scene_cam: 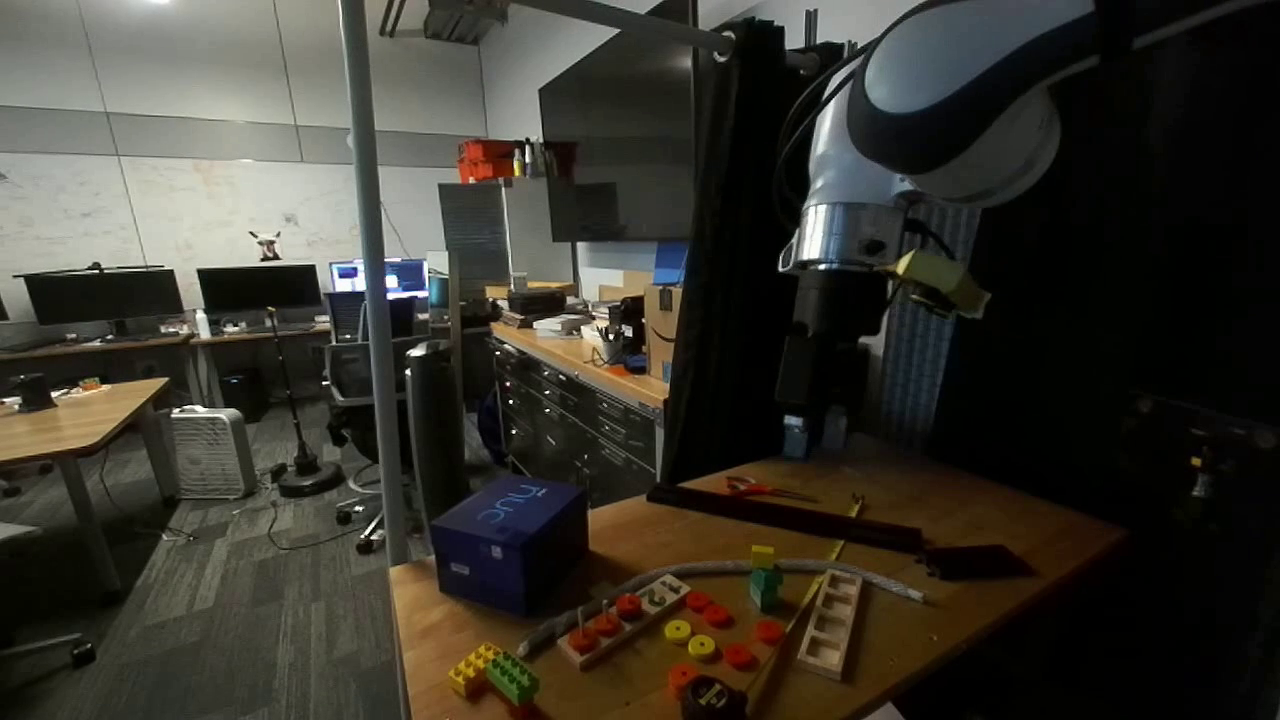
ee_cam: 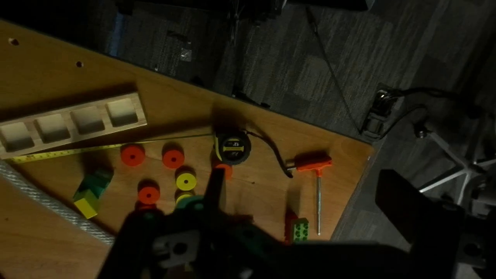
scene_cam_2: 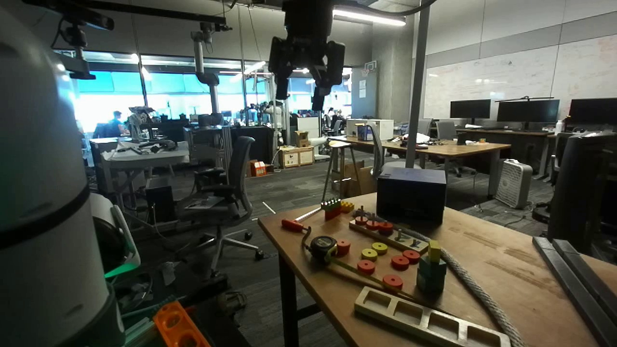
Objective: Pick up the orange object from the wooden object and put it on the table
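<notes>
A wooden peg board lies on the table and shows in both exterior views. Three orange rings sit on its pegs at one end; the middle orange ring also shows in an exterior view. The other pegs bear no rings. In the wrist view the board is hidden behind my gripper's dark parts. My gripper hangs high above the table, well apart from the board. Its fingers are spread with nothing between them, as the wrist view also shows.
Loose orange and yellow discs, a tape measure, a wooden tray with square hollows, stacked green and yellow blocks, a grey rope and an orange-handled hex key lie around. A blue box stands near the edge.
</notes>
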Motion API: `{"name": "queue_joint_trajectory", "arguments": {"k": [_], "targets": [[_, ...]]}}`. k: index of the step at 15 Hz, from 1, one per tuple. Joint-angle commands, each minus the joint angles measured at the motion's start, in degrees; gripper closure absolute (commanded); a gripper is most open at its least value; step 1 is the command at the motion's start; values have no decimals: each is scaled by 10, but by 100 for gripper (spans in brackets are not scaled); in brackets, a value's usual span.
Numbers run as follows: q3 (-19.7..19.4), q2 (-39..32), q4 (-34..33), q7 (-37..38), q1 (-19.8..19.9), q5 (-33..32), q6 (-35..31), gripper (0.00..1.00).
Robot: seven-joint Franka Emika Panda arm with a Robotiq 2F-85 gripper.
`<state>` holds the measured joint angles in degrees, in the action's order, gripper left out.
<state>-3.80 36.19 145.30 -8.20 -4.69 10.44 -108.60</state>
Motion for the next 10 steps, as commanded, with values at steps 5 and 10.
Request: {"name": "queue_joint_trajectory", "arguments": {"k": [5,10], "targets": [[104,-160,-48,244,44,-25,-207,0],[131,-323,-119,437,75,-103,-331,0]]}}
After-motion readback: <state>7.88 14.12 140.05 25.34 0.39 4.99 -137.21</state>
